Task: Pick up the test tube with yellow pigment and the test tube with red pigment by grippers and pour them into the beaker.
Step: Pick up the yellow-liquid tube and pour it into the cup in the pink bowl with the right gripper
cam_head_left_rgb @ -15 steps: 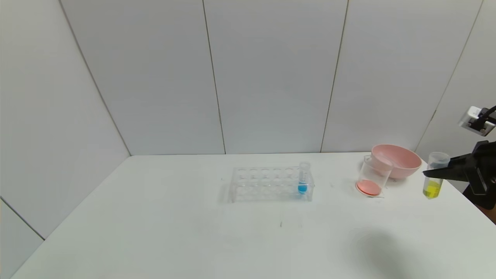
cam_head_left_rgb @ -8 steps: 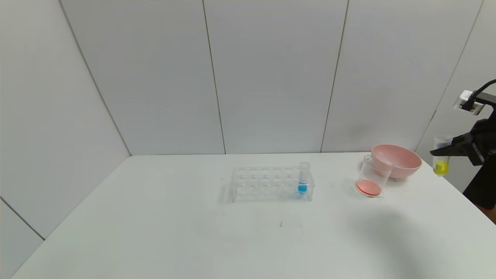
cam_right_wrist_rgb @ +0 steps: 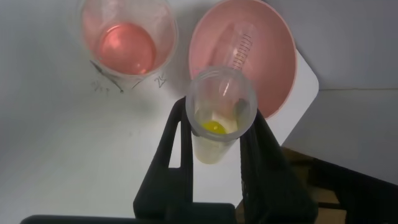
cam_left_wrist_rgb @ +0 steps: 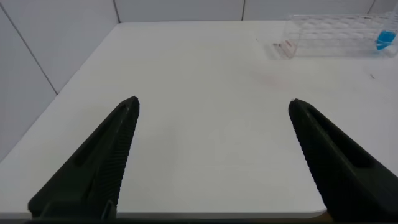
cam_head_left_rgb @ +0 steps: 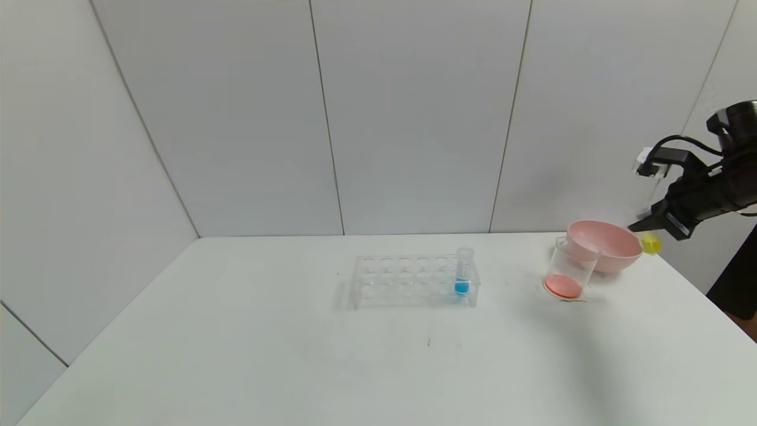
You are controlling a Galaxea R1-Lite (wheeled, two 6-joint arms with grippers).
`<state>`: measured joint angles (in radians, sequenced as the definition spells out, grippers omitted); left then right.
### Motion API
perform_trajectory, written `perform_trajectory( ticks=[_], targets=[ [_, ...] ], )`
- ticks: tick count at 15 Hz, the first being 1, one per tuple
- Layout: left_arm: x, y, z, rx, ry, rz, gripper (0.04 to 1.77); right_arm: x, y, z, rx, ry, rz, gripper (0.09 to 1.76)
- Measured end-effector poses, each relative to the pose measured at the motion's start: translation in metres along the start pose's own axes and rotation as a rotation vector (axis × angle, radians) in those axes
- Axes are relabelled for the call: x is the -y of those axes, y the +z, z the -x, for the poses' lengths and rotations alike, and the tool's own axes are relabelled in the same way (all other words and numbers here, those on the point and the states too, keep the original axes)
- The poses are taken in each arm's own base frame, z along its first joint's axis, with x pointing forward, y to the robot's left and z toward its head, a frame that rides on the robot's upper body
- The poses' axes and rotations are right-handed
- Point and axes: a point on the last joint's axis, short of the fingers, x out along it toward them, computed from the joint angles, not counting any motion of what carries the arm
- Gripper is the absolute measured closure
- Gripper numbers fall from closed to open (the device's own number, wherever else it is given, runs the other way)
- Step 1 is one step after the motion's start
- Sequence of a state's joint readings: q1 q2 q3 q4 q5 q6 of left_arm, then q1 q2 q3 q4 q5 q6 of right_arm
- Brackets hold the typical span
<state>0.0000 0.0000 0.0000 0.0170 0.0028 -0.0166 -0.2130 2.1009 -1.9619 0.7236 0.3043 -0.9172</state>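
Note:
My right gripper [cam_head_left_rgb: 641, 229] is shut on the test tube with yellow pigment [cam_head_left_rgb: 650, 244], held in the air just right of and above the pink bowl. In the right wrist view the gripper [cam_right_wrist_rgb: 217, 117] clasps the tube [cam_right_wrist_rgb: 221, 127] below its rim, with yellow liquid at the bottom. The beaker [cam_head_left_rgb: 569, 273] stands in front-left of the bowl with red liquid in it; it also shows in the right wrist view [cam_right_wrist_rgb: 127, 43]. No tube holding red pigment shows. My left gripper [cam_left_wrist_rgb: 214, 106] is open and empty over the table's left part, out of the head view.
The pink bowl [cam_head_left_rgb: 615, 251] stands at the table's back right; the right wrist view shows its rim [cam_right_wrist_rgb: 281, 59] and an empty clear tube [cam_right_wrist_rgb: 239, 43] lying inside. A clear tube rack [cam_head_left_rgb: 408, 283] at mid-table holds a blue-liquid tube [cam_head_left_rgb: 462, 278].
My right gripper has moved left and back toward the pink bowl, carrying the yellow tube. The beaker, bowl and rack have not moved.

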Motion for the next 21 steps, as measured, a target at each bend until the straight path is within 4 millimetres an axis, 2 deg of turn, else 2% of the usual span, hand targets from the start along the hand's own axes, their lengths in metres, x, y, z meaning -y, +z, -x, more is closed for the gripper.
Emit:
perform_trajectory(
  ticks=[5, 10, 21],
  targets=[
    [0.0, 0.0, 0.0, 0.0, 0.0, 0.0, 0.09, -0.01, 0.015, -0.024, -0.061, -0.015, 0.151, 1.35],
    [0.0, 0.0, 0.0, 0.0, 0.0, 0.0, 0.09, -0.014, 0.021, -0.025, -0.121, -0.051, 0.265, 1.35],
    [0.0, 0.0, 0.0, 0.0, 0.0, 0.0, 0.09, -0.027, 0.037, -0.029, -0.211, -0.106, 0.4, 1.35]
  ],
)
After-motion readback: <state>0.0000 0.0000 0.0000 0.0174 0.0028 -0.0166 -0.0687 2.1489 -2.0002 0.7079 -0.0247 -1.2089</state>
